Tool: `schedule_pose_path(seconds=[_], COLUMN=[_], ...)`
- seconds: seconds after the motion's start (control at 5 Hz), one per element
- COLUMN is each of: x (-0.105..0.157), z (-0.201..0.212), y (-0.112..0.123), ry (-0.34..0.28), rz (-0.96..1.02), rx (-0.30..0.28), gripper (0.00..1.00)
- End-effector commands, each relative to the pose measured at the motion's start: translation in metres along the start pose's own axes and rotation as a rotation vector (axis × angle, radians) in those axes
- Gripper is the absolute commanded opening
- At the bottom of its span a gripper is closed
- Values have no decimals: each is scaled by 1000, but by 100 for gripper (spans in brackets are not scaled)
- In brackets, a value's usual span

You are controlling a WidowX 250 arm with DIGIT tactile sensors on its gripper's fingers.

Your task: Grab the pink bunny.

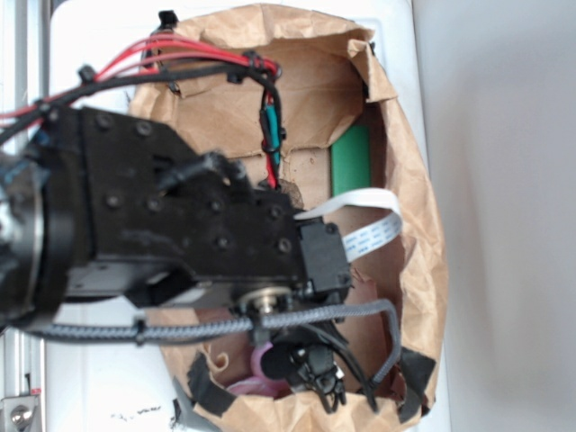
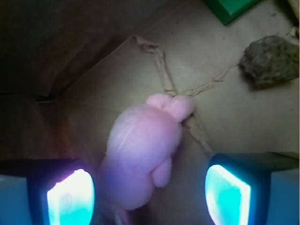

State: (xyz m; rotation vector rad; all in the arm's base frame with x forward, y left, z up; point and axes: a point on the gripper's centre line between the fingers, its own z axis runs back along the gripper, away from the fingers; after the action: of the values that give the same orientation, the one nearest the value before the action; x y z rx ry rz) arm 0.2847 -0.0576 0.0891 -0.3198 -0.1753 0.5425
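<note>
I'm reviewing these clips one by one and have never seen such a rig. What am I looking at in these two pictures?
The black machine is a robot arm reaching down into a brown paper bag. The exterior view looks at it from above; the wrist view comes from a camera on the arm, looking between the two glowing fingers of its tool. The fingers stand open on either side of the pink bunny, holding nothing yet. Also in the bag lie a green block and a brown lump.

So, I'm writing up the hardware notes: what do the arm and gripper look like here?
The arm is a matte black, boxy body with bolt heads, red and black wires, a white ribbon cable and a grey braided hose. The gripper has dark fingers with glowing cyan pads.
</note>
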Motion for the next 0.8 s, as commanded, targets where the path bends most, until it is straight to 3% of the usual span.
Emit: schedule_pose_path(seconds=[0.0,0.4,0.6], x=[8,8,11], z=[14,14,1], y=[-10,-10,-14], ry=[-41,-41,-38], rz=[-31,-31,67], rx=[-39,-39,-57], gripper=[100,100,100])
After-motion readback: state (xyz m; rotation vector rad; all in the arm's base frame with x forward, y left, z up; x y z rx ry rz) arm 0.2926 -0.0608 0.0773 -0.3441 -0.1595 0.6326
